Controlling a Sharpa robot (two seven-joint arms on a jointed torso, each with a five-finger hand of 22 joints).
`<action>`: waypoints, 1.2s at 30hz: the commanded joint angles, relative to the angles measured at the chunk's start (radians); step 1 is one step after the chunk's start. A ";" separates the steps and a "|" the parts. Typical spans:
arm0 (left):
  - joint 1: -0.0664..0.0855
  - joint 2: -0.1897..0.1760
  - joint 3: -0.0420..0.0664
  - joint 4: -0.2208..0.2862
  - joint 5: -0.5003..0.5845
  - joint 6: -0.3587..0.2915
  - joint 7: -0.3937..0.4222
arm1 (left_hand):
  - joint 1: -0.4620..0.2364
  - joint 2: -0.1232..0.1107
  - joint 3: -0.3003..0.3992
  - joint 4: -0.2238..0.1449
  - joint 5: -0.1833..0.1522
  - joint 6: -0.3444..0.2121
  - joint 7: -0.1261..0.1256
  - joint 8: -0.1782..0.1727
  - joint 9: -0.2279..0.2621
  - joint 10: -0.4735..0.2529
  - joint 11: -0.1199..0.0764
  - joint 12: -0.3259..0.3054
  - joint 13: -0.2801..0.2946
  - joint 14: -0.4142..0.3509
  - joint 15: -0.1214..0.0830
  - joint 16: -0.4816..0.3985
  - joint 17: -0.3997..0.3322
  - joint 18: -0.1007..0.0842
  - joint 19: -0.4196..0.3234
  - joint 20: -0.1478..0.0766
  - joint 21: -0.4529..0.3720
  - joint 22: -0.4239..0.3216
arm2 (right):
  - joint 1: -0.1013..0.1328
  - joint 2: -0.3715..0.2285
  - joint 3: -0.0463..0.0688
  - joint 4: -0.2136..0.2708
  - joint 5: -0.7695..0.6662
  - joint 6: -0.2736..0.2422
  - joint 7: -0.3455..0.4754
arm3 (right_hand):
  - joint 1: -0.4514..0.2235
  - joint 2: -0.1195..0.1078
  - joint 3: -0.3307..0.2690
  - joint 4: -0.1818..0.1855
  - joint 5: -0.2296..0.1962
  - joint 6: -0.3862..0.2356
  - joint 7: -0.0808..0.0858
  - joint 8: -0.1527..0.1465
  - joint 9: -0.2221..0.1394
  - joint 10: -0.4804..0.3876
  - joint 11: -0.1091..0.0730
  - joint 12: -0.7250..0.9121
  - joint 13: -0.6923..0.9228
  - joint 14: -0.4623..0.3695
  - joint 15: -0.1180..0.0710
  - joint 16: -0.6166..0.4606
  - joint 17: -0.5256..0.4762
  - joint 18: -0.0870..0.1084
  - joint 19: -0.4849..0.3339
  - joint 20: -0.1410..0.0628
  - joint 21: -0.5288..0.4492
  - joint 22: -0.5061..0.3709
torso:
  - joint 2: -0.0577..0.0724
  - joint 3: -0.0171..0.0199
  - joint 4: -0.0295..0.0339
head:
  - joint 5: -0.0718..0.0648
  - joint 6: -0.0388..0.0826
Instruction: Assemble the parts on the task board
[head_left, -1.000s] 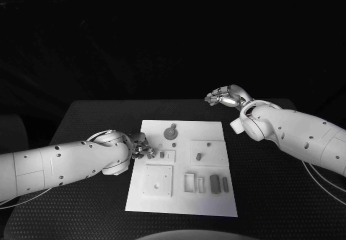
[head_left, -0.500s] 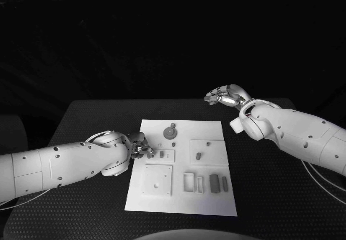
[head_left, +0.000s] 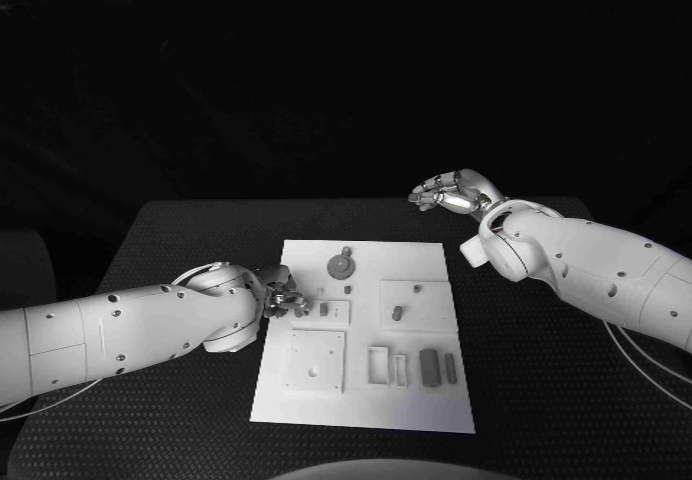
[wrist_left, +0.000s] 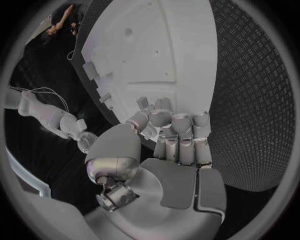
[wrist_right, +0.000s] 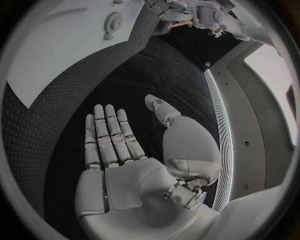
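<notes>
The white task board (head_left: 368, 330) lies in the middle of the black table. On it are a round toothed part (head_left: 339, 265), a small oval part (head_left: 397, 313), and two dark bars (head_left: 428, 367) near the front. My left hand (head_left: 283, 297) sits at the board's left edge, next to a small part (head_left: 329, 306). Its fingers (wrist_left: 178, 132) are curled in toward the thumb over the board (wrist_left: 162, 50), and I can make out nothing held in them. My right hand (head_left: 451, 193) hangs raised beyond the board's far right corner. It is part open, with the fingers curved toward the thumb, and it holds nothing.
A square raised plate (head_left: 315, 360) and a narrow frame (head_left: 378, 365) stand on the board's near half. Another raised plate (head_left: 414, 302) sits to the right of the middle. Bare black table lies to the left, right and front of the board.
</notes>
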 joint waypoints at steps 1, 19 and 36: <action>-0.006 0.003 -0.003 -0.003 -0.004 -0.001 -0.003 | -0.002 0.012 0.006 0.002 0.004 0.022 -0.013 -0.003 -0.001 0.000 -0.010 0.005 -0.001 0.002 -0.009 0.006 -0.002 0.001 0.000 -0.151 0.007 -0.002 | 0.000 0.000 0.001 0.000 -0.001 0.013 0.007 | 0.007 0.003 -0.004 0.003 0.005 -0.007 0.018 0.007 -0.001 0.006 0.000 -0.007 -0.001 -0.005 0.001 -0.003 -0.002 -0.018 -0.007 -0.003 -0.005 0.001 | 0.000 0.0000 -0.0003 | 0.001 -0.001; -0.009 0.005 -0.003 -0.005 -0.005 -0.016 -0.005 | -0.002 0.013 0.007 0.002 0.004 0.022 -0.013 -0.003 -0.001 0.000 -0.010 0.005 -0.001 0.002 -0.009 0.007 -0.002 0.001 0.000 -0.151 0.008 -0.003 | -0.001 0.000 0.001 0.000 -0.001 0.014 0.007 | 0.007 0.004 -0.004 0.003 0.006 -0.007 0.018 0.007 -0.002 0.007 0.000 -0.008 -0.001 -0.006 0.001 -0.003 -0.002 -0.018 -0.008 -0.003 -0.006 0.004 | 0.000 -0.0005 0.0014 | 0.000 -0.001; -0.009 0.004 -0.003 -0.007 -0.009 0.019 -0.017 | -0.001 0.013 0.008 0.001 0.004 0.022 -0.014 -0.002 -0.001 0.000 -0.010 0.005 -0.001 0.003 -0.010 0.007 -0.002 0.001 0.000 -0.152 0.009 -0.004 | -0.002 -0.001 0.001 0.000 -0.001 0.016 0.007 | 0.007 0.004 -0.004 0.003 0.013 -0.007 0.018 0.007 -0.002 0.007 0.000 -0.009 -0.001 -0.006 0.001 -0.003 -0.003 -0.019 -0.008 -0.003 -0.007 0.006 | 0.000 -0.0002 0.0006 | 0.001 -0.003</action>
